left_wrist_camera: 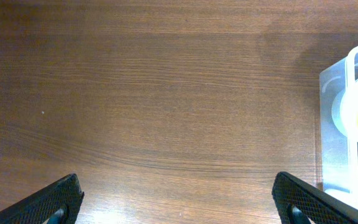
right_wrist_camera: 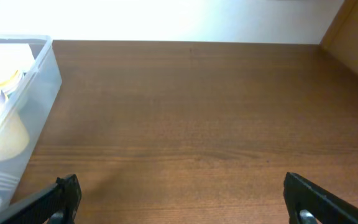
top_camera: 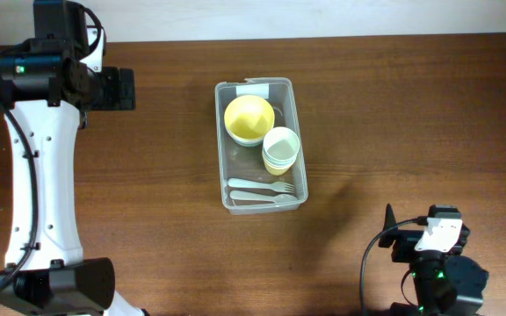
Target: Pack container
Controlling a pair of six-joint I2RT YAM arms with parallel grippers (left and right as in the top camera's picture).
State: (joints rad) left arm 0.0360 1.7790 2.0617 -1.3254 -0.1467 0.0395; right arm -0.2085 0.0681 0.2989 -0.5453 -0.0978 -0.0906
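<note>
L claw wide, container well apart

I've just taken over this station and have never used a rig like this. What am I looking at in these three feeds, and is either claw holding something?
You have two robot arms at a wooden table. The first feed looks straight down from above. The other two come from small cameras on each arm's wrist, so the black tips at the bottom corners are that arm's own fingers. In the middle stands the clear container, holding a yellow bowl, a pale cup and white cutlery. The left gripper and right gripper are both open wide, holding nothing, each over bare wood beside the container.
</note>
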